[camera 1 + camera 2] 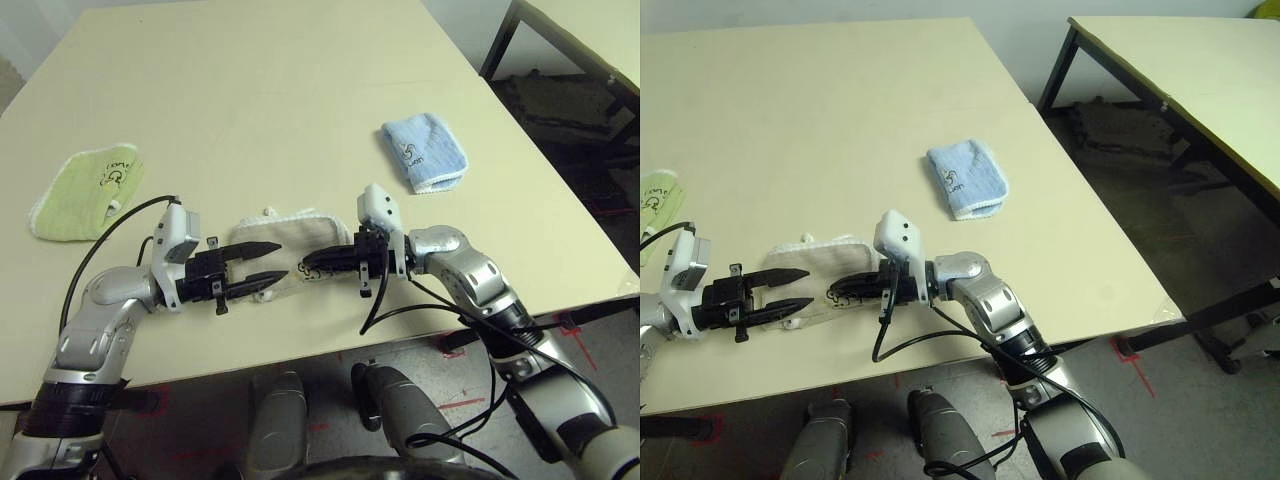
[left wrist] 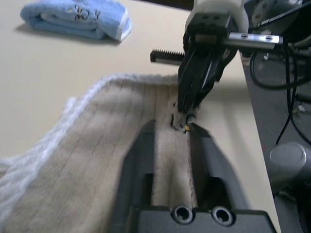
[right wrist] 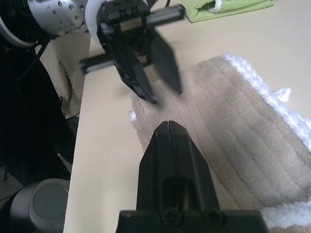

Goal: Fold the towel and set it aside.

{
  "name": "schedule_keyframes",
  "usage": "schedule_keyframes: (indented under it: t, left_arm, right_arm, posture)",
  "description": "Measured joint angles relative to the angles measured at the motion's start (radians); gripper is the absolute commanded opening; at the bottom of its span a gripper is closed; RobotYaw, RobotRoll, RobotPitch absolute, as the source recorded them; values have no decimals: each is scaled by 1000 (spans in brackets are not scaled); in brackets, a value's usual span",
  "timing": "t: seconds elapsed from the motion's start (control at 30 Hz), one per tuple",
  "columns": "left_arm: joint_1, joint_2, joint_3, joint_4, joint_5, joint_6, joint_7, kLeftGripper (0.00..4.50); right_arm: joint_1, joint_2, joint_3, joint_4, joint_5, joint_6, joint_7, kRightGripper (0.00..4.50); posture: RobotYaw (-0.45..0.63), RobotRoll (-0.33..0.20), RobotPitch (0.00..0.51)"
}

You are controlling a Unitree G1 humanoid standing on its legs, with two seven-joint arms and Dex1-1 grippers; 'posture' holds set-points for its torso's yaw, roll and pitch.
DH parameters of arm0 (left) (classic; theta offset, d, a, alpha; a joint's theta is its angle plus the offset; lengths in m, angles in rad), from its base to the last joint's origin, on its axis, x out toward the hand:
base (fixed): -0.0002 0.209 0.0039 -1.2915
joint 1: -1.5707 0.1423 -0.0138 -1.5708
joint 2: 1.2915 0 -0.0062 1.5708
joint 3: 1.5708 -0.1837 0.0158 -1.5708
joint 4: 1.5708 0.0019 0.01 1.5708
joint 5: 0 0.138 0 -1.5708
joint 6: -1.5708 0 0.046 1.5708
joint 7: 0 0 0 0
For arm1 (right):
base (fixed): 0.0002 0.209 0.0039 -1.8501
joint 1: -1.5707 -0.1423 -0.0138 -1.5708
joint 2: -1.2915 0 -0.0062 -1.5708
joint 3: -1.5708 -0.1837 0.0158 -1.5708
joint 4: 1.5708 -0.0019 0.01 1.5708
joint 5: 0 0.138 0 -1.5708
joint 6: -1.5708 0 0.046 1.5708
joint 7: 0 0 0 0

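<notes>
The beige ribbed towel (image 1: 290, 235) with white edging lies flat near the table's front edge, between my two grippers. My left gripper (image 1: 280, 262) reaches in from the left, and its black fingers (image 2: 138, 160) are partly open above the towel. My right gripper (image 1: 305, 265) comes in from the right with its fingers pressed together. Its tip (image 3: 167, 124) hovers above the towel by the small dark logo (image 1: 312, 274). The two gripper tips almost meet over the cloth.
A folded light-green towel (image 1: 85, 190) lies at the table's left. A folded light-blue towel (image 1: 423, 152) lies at the right. The table's front edge (image 1: 330, 350) runs just below the grippers. A second table (image 1: 1180, 60) stands across a gap at the right.
</notes>
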Motion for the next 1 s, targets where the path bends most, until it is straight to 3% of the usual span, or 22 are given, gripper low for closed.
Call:
schedule_keyframes:
  t: [0.27,0.43,0.8,1.0]
  left_arm:
    - [-2,-24,-57,5,43,-28,0,80]
    - [37,9,-59,5,55,-37,-13,80]
    - [141,140,117,23,22,-42,-44,80]
    - [84,163,150,22,-19,-2,-42,80]
  right_arm:
    - [-1,-5,25,52,-56,-31,2,0]
    - [19,-44,28,94,-80,-49,21,0]
    - [27,-130,-56,87,-46,-39,66,0]
    - [-68,-117,-135,6,41,70,50,0]
  posture:
    - [-55,0,184]
    - [-50,0,184]
    - [-37,0,183]
    - [-38,0,183]
